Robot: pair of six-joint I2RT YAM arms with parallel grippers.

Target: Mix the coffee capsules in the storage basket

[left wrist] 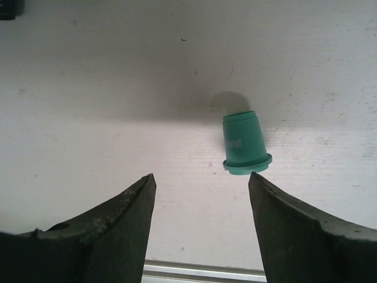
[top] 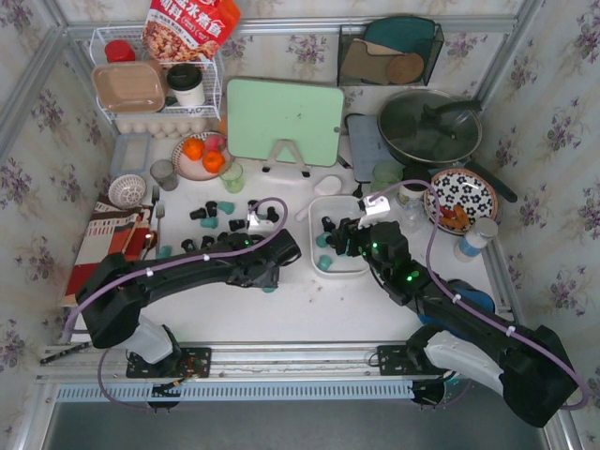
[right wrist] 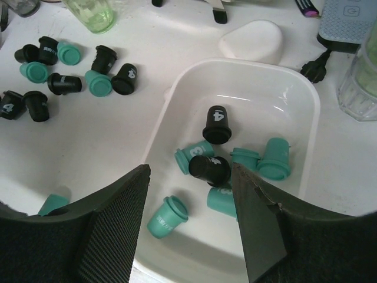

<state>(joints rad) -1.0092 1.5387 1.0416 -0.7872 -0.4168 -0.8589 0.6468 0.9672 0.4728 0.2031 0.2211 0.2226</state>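
Lying sideways: teal capsule point(left wrist: 246, 143), rim toward left end effector point(left wrist: 201, 177), jaws apart | right end effector point(right wrist: 189, 168) apart above storage basket point(right wrist: 259, 93)

Unobstructed storage basket point(right wrist: 314, 106) mouth beneath right pincer point(right wrist: 189, 172)

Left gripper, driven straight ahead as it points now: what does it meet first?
Most likely the teal capsule on the table, just ahead of the open left gripper and off-centre toward the view's right. Depth is unclear; the table could come first.
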